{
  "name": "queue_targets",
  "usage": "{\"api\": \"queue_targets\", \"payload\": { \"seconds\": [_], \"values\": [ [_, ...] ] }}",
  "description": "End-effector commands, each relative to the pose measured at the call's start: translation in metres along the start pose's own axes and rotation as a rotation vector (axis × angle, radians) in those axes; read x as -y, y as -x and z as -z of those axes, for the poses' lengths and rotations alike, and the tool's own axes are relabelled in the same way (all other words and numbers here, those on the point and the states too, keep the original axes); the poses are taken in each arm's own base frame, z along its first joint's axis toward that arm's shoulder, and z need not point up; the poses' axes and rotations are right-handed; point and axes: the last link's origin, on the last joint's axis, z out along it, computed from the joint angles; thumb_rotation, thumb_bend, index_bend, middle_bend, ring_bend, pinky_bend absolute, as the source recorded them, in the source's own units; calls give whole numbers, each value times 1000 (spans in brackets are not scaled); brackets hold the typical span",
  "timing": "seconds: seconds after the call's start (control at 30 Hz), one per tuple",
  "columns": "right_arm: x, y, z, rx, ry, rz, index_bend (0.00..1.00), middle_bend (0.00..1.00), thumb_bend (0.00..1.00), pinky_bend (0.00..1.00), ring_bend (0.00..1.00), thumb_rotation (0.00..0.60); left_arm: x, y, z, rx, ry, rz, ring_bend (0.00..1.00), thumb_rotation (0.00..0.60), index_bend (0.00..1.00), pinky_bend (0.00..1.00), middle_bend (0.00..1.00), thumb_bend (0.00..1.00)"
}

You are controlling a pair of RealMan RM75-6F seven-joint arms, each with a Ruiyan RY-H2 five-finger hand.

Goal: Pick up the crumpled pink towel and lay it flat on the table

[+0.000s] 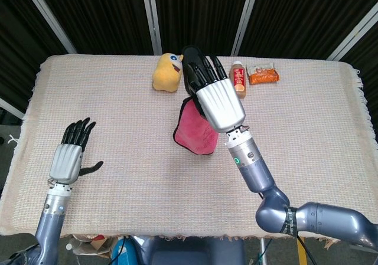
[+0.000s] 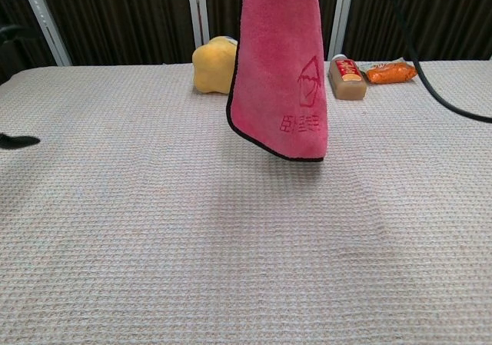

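Your right hand (image 1: pixel 217 102) grips the pink towel (image 2: pixel 280 68) from above; it hangs below the fingers, clear of the table (image 2: pixel 154 245), soft fleece with dark edging and a stitched house mark. Your left hand (image 1: pixel 67 160) holds nothing, fingers spread, well left of the towel. The table cover is waffle-woven.

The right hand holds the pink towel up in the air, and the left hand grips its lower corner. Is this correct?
Not quite. The right hand does hold the pink towel up, but the left hand is open, far from it, holding nothing; the head view shows this.
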Motion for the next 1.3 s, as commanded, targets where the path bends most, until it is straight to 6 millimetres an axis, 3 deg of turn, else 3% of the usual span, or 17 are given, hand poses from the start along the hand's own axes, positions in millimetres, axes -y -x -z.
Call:
{"api": "queue_targets", "payload": {
  "seconds": [0.03, 0.27, 0.53, 0.67, 0.8, 1.03, 1.3],
  "values": [
    [-1, -6, -1, -5, -6, -4, 631, 217, 496, 90, 78, 600, -18, -5, -29, -20, 26, 37, 0, 600, 0, 3, 0, 8],
    [-7, -9, -1, 6, 1, -3, 632, 217, 496, 90, 78, 600, -60, -7, -74, -60, 66, 134, 0, 600, 0, 3, 0, 0],
    [-15, -11, 1, 11, -2, 5, 631, 217, 496, 89, 83, 600, -102, -3, -104, -28, 58, 253, 0, 600, 17, 3, 2, 0],
    [-18, -12, 2, 9, 0, 6, 632, 218, 496, 90, 83, 600, -113, 3, -110, 15, 51, 270, 0, 600, 113, 8, 21, 1],
    [-20, -12, 4, 14, 3, 0, 632, 218, 496, 89, 83, 600, -118, 11, -111, 56, 37, 276, 0, 600, 142, 10, 23, 10],
    [-20, -12, 5, 14, -2, -1, 638, 221, 496, 90, 83, 600, -125, 21, -114, 103, 41, 280, 0, 600, 274, 11, 35, 85],
    [-17, -12, 6, 16, -9, -3, 638, 221, 496, 90, 83, 600, -144, 33, -126, 172, 56, 283, 0, 600, 299, 10, 35, 126]
  ]
}}
